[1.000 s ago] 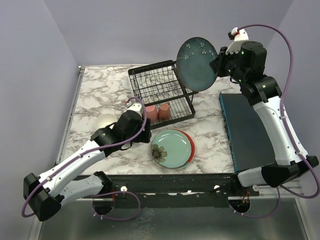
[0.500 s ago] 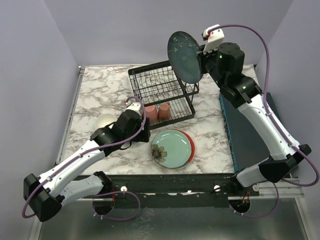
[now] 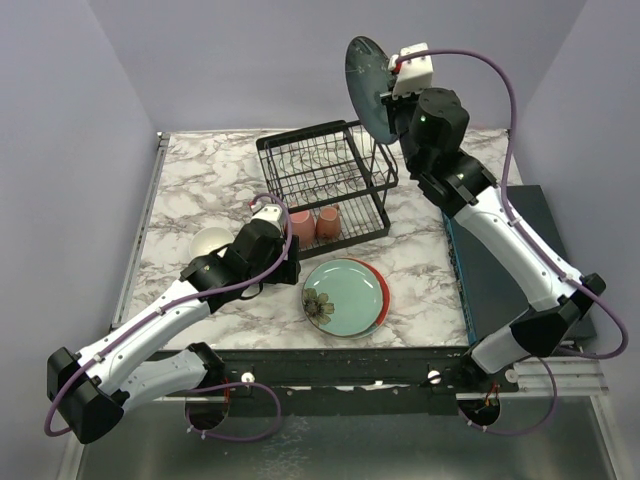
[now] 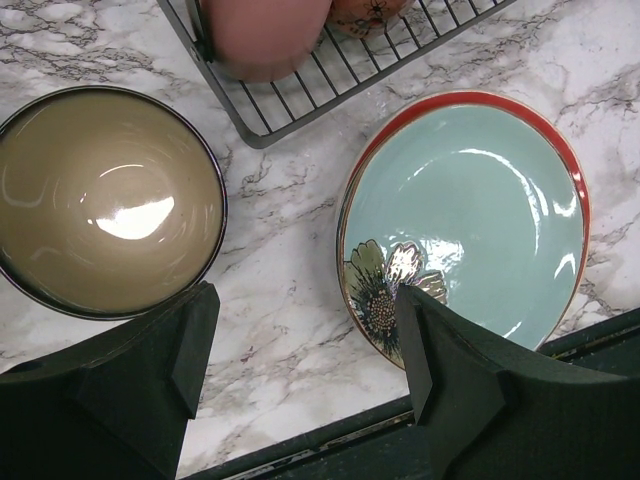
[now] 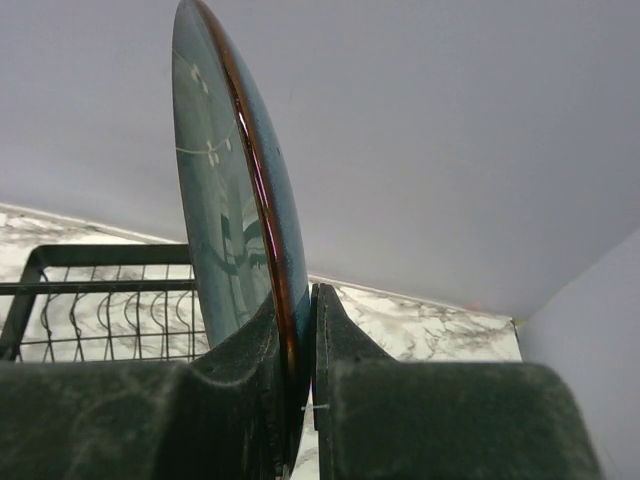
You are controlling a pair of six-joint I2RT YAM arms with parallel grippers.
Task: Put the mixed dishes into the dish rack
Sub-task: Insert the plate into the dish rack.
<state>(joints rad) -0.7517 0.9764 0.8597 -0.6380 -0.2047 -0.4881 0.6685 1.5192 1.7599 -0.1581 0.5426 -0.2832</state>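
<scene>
Dark teal-blue plate [image 5: 225, 200], glossy and speckled, hangs on edge near the black wire dish rack's [image 3: 320, 180] far right corner, its rim clamped between the right fingers [image 5: 350, 380]. Left fingers [image 4: 150, 370] are spread apart over the marble table [image 4: 290, 290], between a tan-lined bowl [image 4: 105, 200] and a flowered plate [image 4: 470, 220].

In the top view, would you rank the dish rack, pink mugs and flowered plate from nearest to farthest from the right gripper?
1. Dish rack, just left of the right gripper.
2. Pink mugs, on the rack's lower tray.
3. Flowered plate, nearest the front edge.
</scene>
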